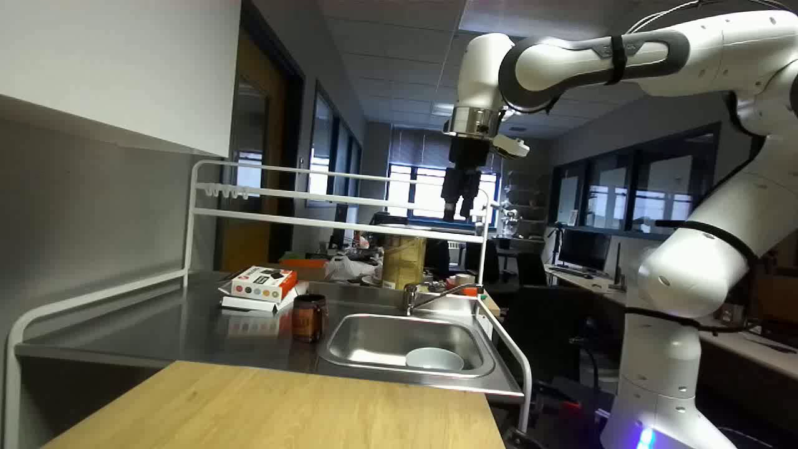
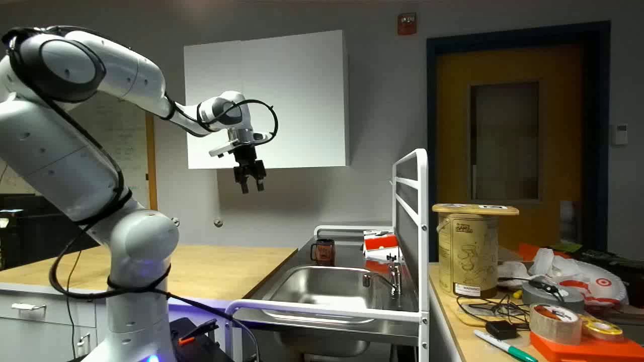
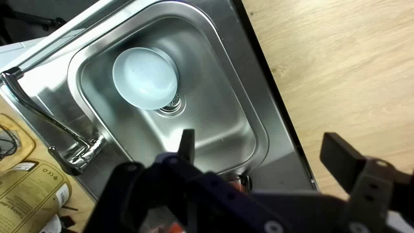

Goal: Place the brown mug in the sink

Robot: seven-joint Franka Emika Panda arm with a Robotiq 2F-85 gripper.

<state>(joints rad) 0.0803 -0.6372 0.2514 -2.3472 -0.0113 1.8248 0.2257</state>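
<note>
The brown mug (image 1: 308,319) stands upright on the steel counter beside the sink (image 1: 386,335). It also shows in an exterior view (image 2: 325,252), behind the sink (image 2: 327,285), with its handle toward the wooden tabletop. In the wrist view only a part of the mug (image 3: 237,183) shows, just past the sink's rim; my gripper hides the rest. My gripper (image 1: 458,213) is open and empty, high above the sink area and pointing down; it also shows in an exterior view (image 2: 252,188). In the wrist view its fingers (image 3: 261,147) are wide apart.
A pale bowl (image 3: 145,79) sits in the sink near the drain. A faucet (image 3: 48,118) stands at the sink's edge. A white rack (image 1: 336,222) runs along the counter. A red-and-white box (image 1: 259,284) lies near the mug. A wooden tabletop (image 1: 299,408) adjoins the counter.
</note>
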